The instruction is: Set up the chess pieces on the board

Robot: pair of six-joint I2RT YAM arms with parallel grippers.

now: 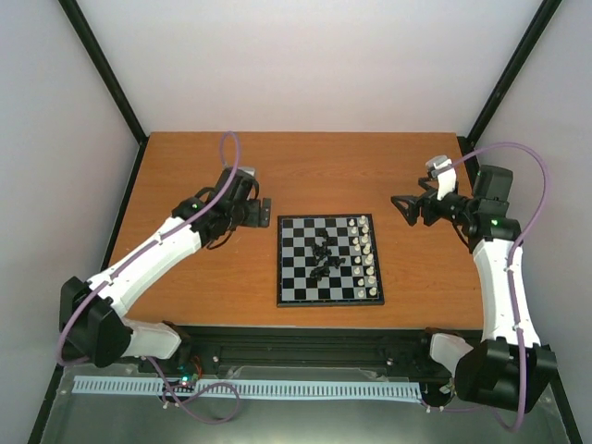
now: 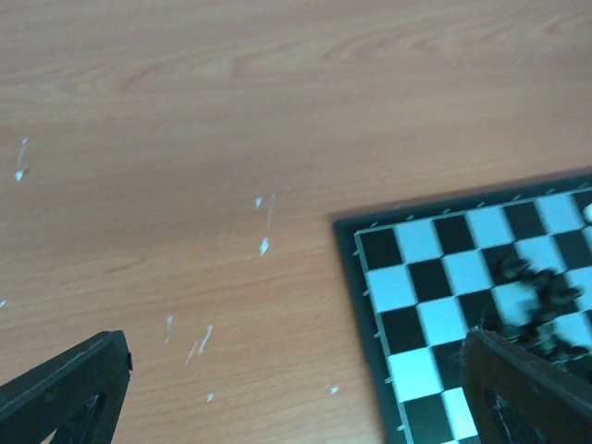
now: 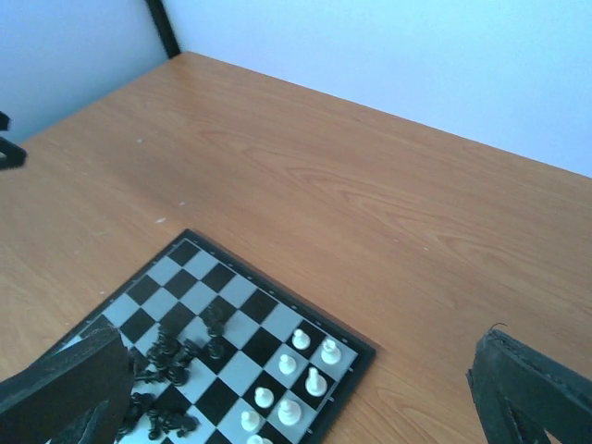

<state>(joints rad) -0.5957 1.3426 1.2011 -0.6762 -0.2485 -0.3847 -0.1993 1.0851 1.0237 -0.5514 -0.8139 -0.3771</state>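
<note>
We judge it about half done: the white pieces [image 1: 365, 259] stand in two columns along the right edge of the board [image 1: 294, 277] at mid-frame, while the black pieces [image 1: 322, 259] lie heaped mid-board. The left fingers [image 2: 65, 393] and right fingers [image 3: 536, 384] gape wide, empty.

Gripper [image 2: 298, 344] spread wide above table [image 2: 231, 139]; black chess pieces [image 2: 541, 291] heaped on board [image 2: 435, 277].

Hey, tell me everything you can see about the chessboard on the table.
The board is a small square chessboard, black and light grey checks inside a thin black border. It lies flat on the wooden table, toward its near edge. Seen from the top view, white pieces stand in two rows along its right edge, and black pieces lie heaped near its middle. Its leftmost columns are bare.
</note>
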